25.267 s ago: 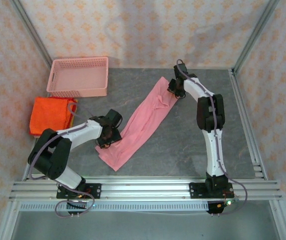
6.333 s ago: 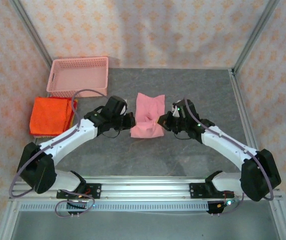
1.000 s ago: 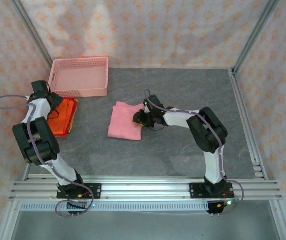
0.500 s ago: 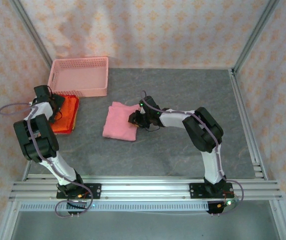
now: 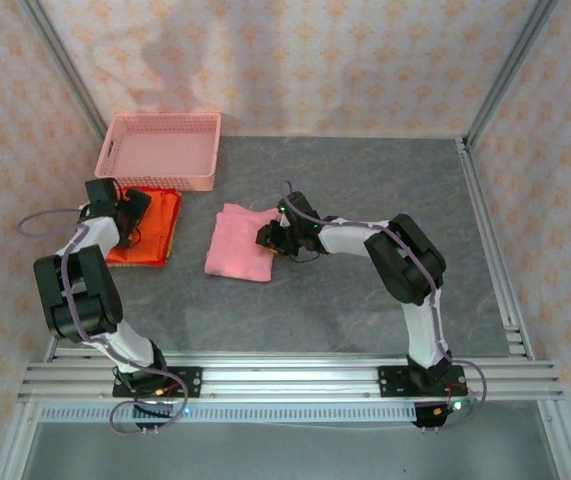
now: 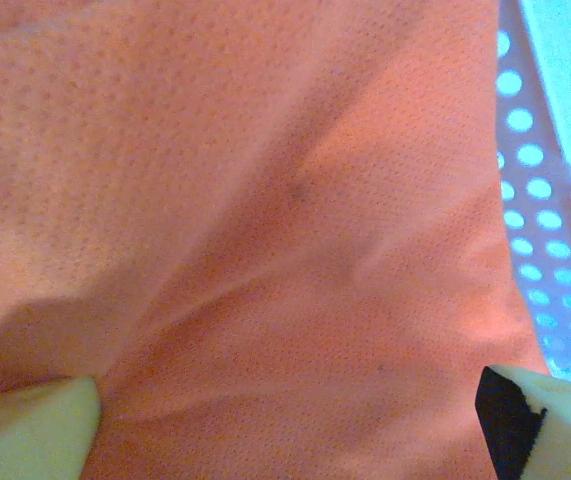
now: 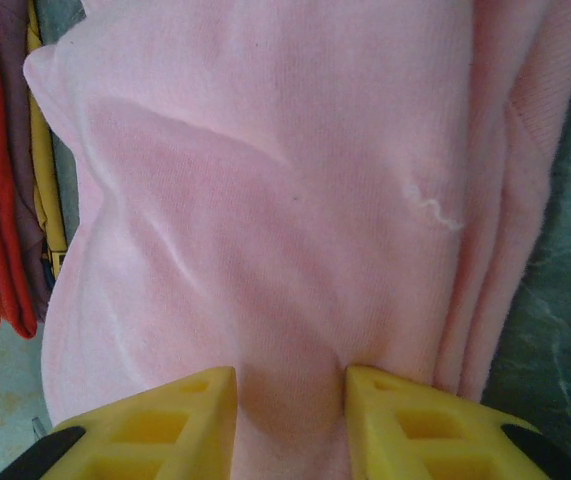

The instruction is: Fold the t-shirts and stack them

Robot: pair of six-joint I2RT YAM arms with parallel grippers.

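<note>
Off the basket's near right corner lies the folded pink t-shirt, edge apparently pinched by the right claw; the left claw hangs spread over the orange t-shirts. Light, limp cloth: grip all layers at one edge.

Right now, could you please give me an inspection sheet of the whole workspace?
Surface: grey stone-patterned table, nothing spilled on it.
Job's things: pink t-shirt folded, mid-table; orange-red t-shirts stacked to its left, apart from it.
Clutter: pink mesh basket just behind the stack, nothing seen inside.
Grippers: left gripper fingers wide open over the orange-red cloth; right gripper fingers pinching the pink t-shirt at its right edge.
Cables: purple cable loops out from the left arm; none lies on the cloth.
Surroundings: patterned walls and aluminium frame around the table.
</note>
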